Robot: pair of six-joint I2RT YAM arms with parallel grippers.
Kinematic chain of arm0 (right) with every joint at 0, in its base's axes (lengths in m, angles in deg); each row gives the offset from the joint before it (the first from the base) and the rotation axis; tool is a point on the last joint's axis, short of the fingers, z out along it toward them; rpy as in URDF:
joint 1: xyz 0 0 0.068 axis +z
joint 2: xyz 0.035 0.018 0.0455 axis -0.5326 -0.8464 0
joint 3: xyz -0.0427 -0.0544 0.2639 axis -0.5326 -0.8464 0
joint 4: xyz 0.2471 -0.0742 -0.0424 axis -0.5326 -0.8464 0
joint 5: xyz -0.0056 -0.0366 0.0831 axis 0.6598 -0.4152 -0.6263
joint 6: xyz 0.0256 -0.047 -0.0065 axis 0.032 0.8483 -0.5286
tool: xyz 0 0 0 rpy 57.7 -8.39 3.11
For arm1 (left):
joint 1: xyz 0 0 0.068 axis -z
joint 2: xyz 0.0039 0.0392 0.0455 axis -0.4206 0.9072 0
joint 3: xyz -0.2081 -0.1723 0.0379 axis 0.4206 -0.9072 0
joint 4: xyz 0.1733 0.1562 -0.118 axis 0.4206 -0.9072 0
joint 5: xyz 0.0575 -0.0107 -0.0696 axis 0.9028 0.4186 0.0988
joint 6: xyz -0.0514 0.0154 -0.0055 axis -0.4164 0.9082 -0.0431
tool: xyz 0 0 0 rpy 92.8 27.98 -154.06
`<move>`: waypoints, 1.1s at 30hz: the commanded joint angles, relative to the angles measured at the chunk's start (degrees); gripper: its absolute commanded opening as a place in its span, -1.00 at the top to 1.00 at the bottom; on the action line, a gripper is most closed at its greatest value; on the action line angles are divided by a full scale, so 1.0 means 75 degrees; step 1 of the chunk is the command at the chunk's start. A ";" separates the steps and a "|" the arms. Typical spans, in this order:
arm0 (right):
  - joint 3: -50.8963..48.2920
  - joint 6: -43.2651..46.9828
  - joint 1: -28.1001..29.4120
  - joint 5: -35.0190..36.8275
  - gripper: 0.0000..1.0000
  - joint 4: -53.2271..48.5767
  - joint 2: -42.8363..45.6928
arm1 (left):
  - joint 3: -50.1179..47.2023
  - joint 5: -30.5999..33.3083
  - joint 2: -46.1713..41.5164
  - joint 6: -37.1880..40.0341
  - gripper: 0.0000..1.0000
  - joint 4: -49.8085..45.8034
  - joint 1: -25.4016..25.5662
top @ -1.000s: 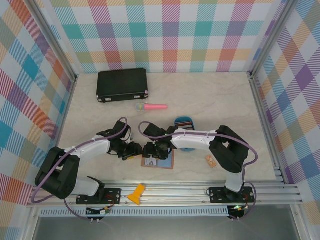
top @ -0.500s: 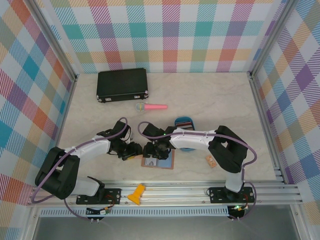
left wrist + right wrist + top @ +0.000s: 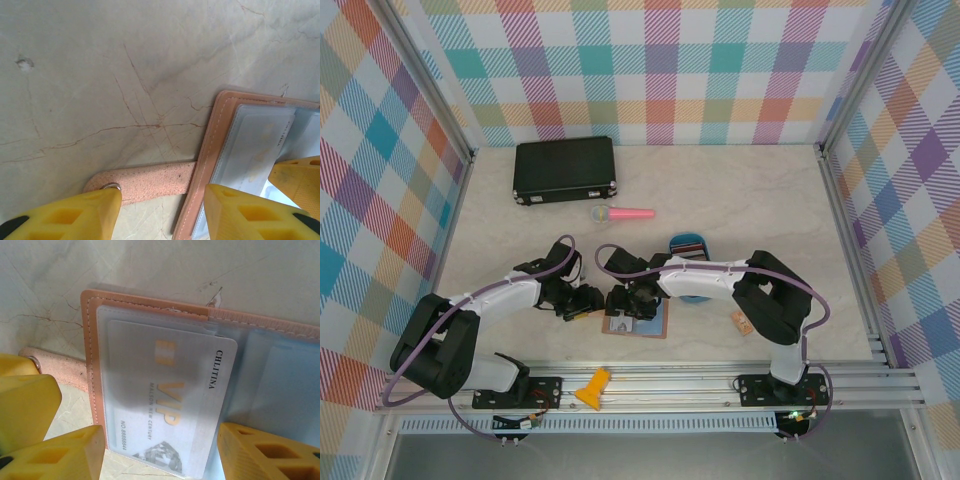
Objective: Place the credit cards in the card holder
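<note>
**Item:** credit card (image 3: 170, 405), white, gold VIP lettering.
**Location:** in the clear sleeve (image 3: 150, 320) of the card holder (image 3: 92, 365), on the pane next to its snap strap (image 3: 145, 182). You cannot tell whether it is fully seated.
**Handling, judged:** light, thin and stiff, slick against the plastic. Nudge it by an exposed edge or nip it across its edges; a flat pinch on the face will likely skid.
**Holder:** soft leather, lying open on the table, likely to slide unless you pin it.
**Grippers:** your right gripper (image 3: 162, 442) straddles the card's near end, jaws apart, clasping nothing. Your left gripper (image 3: 161, 200) spans the strap and the holder's rim, jaws apart, nothing pinched.
**Surroundings:** a blue tray (image 3: 688, 245) sits just behind the holder, an orange tag (image 3: 741, 322) to its right, and a black case (image 3: 565, 170) well behind.
</note>
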 commanded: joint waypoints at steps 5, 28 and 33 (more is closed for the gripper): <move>-0.0260 0.0164 0.0135 -0.0689 -0.23 0.1453 -0.0376 | -0.0261 -0.0004 0.0082 -0.0149 -0.03 -0.0283 0.0113; -0.0681 0.0806 0.0139 -0.0223 -0.10 0.1274 0.0872 | -0.0220 0.0165 0.0036 -0.0183 -0.03 -0.0391 0.0143; -0.0877 0.0957 0.0134 -0.0115 -0.18 0.0529 0.1478 | -0.0214 0.0166 0.0011 -0.0230 -0.03 -0.0416 0.0141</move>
